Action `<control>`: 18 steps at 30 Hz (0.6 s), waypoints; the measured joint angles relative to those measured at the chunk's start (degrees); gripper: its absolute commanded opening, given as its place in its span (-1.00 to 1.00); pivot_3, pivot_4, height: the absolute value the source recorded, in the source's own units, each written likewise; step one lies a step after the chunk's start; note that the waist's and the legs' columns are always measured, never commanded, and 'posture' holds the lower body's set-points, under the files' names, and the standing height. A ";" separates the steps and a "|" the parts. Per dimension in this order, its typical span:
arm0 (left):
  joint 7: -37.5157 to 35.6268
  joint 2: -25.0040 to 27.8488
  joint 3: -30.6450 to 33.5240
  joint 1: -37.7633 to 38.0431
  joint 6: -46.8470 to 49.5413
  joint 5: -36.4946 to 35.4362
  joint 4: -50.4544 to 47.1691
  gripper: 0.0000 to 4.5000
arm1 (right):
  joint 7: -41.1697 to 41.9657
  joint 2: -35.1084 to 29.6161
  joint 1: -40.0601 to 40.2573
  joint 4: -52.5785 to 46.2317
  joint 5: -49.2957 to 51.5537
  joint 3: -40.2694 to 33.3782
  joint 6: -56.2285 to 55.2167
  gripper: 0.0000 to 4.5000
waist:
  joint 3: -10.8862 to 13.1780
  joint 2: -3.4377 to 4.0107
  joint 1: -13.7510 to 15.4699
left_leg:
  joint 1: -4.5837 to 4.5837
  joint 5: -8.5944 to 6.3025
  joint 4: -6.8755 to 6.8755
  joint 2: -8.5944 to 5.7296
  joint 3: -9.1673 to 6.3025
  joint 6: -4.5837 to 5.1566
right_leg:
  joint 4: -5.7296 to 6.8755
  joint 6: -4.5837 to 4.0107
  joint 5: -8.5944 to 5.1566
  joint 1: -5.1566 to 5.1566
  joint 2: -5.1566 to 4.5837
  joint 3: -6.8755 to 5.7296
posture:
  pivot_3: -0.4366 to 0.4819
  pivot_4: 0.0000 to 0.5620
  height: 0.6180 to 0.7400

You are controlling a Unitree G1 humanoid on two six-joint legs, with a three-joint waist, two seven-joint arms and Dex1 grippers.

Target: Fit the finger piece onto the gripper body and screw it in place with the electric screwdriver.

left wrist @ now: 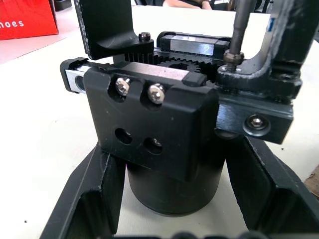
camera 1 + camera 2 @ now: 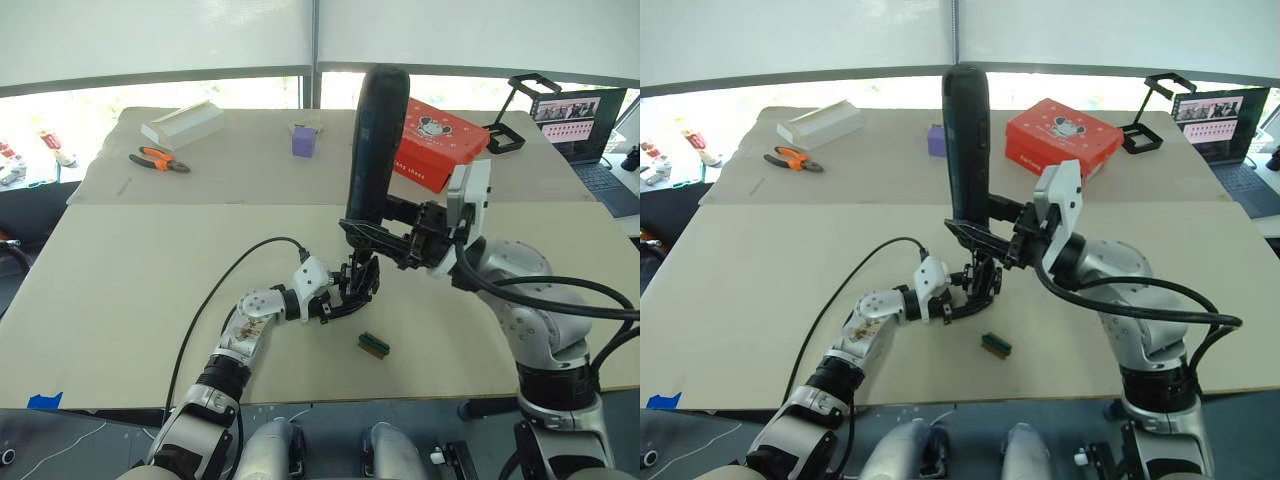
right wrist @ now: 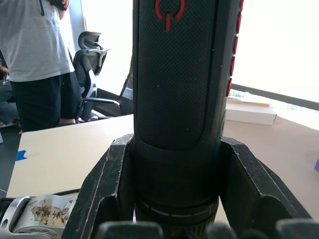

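The right gripper (image 2: 372, 232) pinches the electric screwdriver (image 2: 375, 140) upright, bit down on the gripper body (image 1: 164, 134), which the left gripper (image 2: 345, 296) clamps between its fingers.

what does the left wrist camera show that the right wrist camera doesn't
Left wrist view: the chunky black gripper body between the left gripper's black fingers, with two silver screws on its front bracket and gear teeth behind, and the screwdriver's thin metal bit coming down on its far side.

Right wrist view: the right gripper clamped round the long black pen-shaped electric screwdriver with red markings, a standing person and an office chair.

Both share the beige table.
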 measured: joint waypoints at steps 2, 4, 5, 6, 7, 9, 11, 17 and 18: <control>0.05 0.00 -0.01 0.05 -0.04 0.02 0.00 0.08 | -0.25 0.16 0.24 0.00 -0.23 0.24 -0.10 -0.15 | 0.00 0.00 0.00 | 0.01 0.00 0.00 0.00 -0.01 0.00 | 0.00 0.00 0.00 0.02 -0.02 -0.01 | -0.05 -0.47 1.00; 0.06 0.00 -0.02 0.08 -0.06 0.02 0.00 0.08 | -0.49 0.23 0.26 0.00 -0.62 0.69 -0.30 -0.15 | -0.01 0.00 -0.01 | 0.04 0.00 -0.01 0.00 -0.01 0.00 | -0.01 0.00 0.00 0.04 -0.02 -0.01 | -0.05 -0.47 1.00; 0.07 -0.02 -0.03 0.13 -0.09 0.02 0.00 0.08 | -0.59 0.27 0.26 0.00 -0.96 0.98 -0.60 -0.15 | -0.01 0.00 -0.01 | 0.05 0.00 -0.02 0.00 -0.02 0.00 | -0.01 0.00 0.00 0.06 -0.02 -0.02 | -0.05 -0.47 1.00; 0.10 -0.03 -0.03 0.15 -0.10 0.02 0.00 0.08 | -0.60 0.34 0.26 0.00 -1.22 1.12 -0.76 -0.15 | -0.01 0.00 -0.01 | 0.06 0.00 -0.02 0.00 -0.02 0.00 | -0.02 0.00 0.00 0.07 -0.02 -0.02 | -0.05 -0.47 1.00; 0.13 -0.03 -0.04 0.18 -0.11 0.02 0.00 0.08 | -0.62 0.38 0.26 0.00 -1.50 1.28 -1.01 -0.15 | -0.02 0.00 -0.01 | 0.07 0.00 -0.03 0.00 -0.03 0.00 | -0.03 0.00 0.00 0.08 -0.03 -0.02 | -0.05 -0.47 1.00; 0.20 -0.05 -0.03 0.28 -0.15 0.01 -0.02 0.08 | -0.67 0.44 0.30 0.00 -1.69 1.51 -1.27 -0.15 | -0.03 -0.01 -0.02 | 0.10 -0.01 -0.05 0.00 -0.03 0.00 | -0.05 0.00 0.00 0.11 -0.03 -0.03 | -0.05 -0.47 1.00; 0.28 -0.05 -0.03 0.40 -0.18 0.01 -0.09 0.08 | -0.70 0.44 0.33 0.01 -1.71 1.53 -1.30 -0.15 | -0.03 -0.01 -0.02 | 0.12 -0.01 -0.07 0.00 -0.04 -0.01 | -0.06 0.00 0.00 0.13 -0.04 -0.03 | -0.05 -0.47 1.00; 0.30 -0.09 -0.03 0.52 -0.23 0.01 -0.12 0.08 | -0.05 -0.09 0.84 0.05 -2.05 1.70 -2.48 -0.15 | -0.05 -0.01 -0.02 | 0.21 -0.01 -0.20 0.00 -0.03 0.00 | -0.18 0.00 0.00 0.18 -0.07 -0.04 | -0.05 -0.47 1.00; 0.30 -0.09 -0.03 0.53 -0.23 0.01 -0.12 0.08 | 0.26 -0.25 0.92 0.05 -2.14 1.72 -2.72 -0.15 | -0.05 -0.01 -0.02 | 0.23 -0.01 -0.22 0.00 -0.04 0.00 | -0.22 0.00 0.00 0.19 -0.07 -0.04 | -0.05 -0.47 1.00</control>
